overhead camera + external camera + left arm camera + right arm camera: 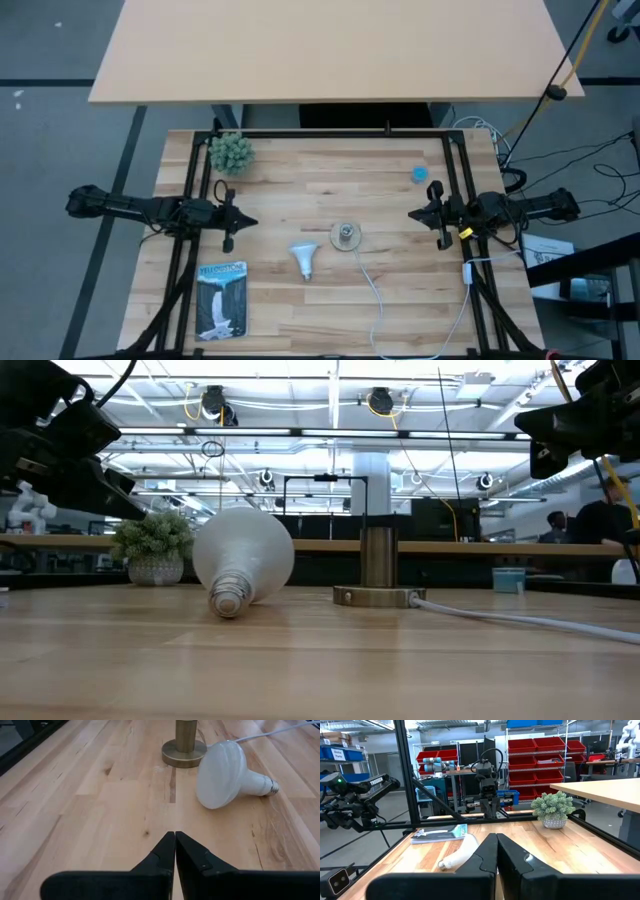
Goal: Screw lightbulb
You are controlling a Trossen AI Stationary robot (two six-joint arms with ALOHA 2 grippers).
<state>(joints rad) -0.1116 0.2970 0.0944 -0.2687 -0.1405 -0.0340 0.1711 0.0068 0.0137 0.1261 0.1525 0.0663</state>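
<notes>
The white lightbulb point(303, 258) lies on its side on the wooden table, dome toward the far edge, screw end toward the near edge; it also shows in the low view point(240, 563), the left wrist view point(226, 769) and the right wrist view point(459, 854). The brass socket point(346, 236) with its white cord point(372, 285) stands just right of it. My left gripper point(249, 224) is shut and empty, left of the bulb. My right gripper point(414, 213) is shut and empty, right of the socket.
A small potted plant point(231, 152) stands at the far left. A booklet point(221, 300) lies at the near left. A small blue cap point(420, 173) sits at the far right. A black frame point(330, 133) borders the table.
</notes>
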